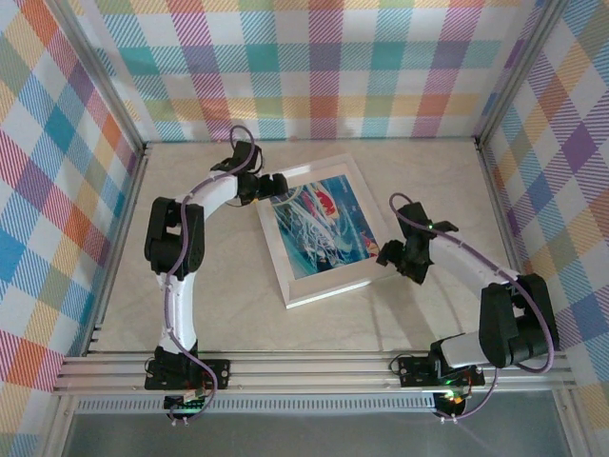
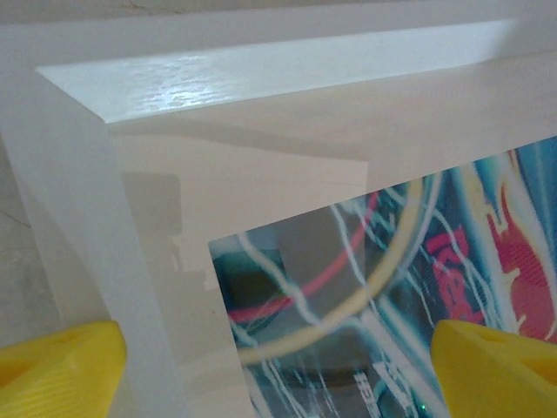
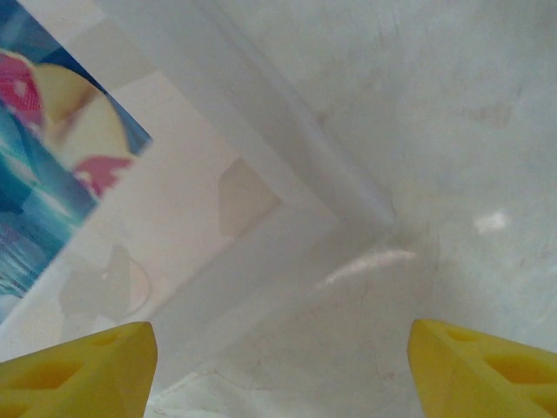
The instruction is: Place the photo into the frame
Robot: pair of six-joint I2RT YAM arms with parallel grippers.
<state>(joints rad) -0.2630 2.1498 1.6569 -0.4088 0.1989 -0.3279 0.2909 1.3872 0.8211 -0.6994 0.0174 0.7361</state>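
Top external view: the frame (image 1: 335, 289) lies flat on the table (image 1: 428, 181), turned slightly. Its longer sides appear to run from far to near, leaning right toward the near end. The photo (image 1: 322, 224), blue and teal with a red patch, sits inside the frame's opening and looks slightly crooked.

The left gripper (image 1: 276, 184) is over the frame's far-left corner. The right gripper (image 1: 392, 255) is at the frame's right side, close to the near-right corner. The 2 arms stand at opposite corners, each about equally close to the frame, so any pressing or squaring would work across the diagonal.

Left wrist view: the yellow fingertips (image 2: 61, 370) stand wide apart with nothing between them. Below them are the white corner, a cream mat (image 2: 261, 165) and the photo's swirls, with reflections on the glossy surface. The overhead camera does not resolve that mat or gloss.

Right wrist view: the right gripper's jaws are also spread wide and hold nothing, above a frame corner and bare table. Whether either gripper touches the frame cannot be told.
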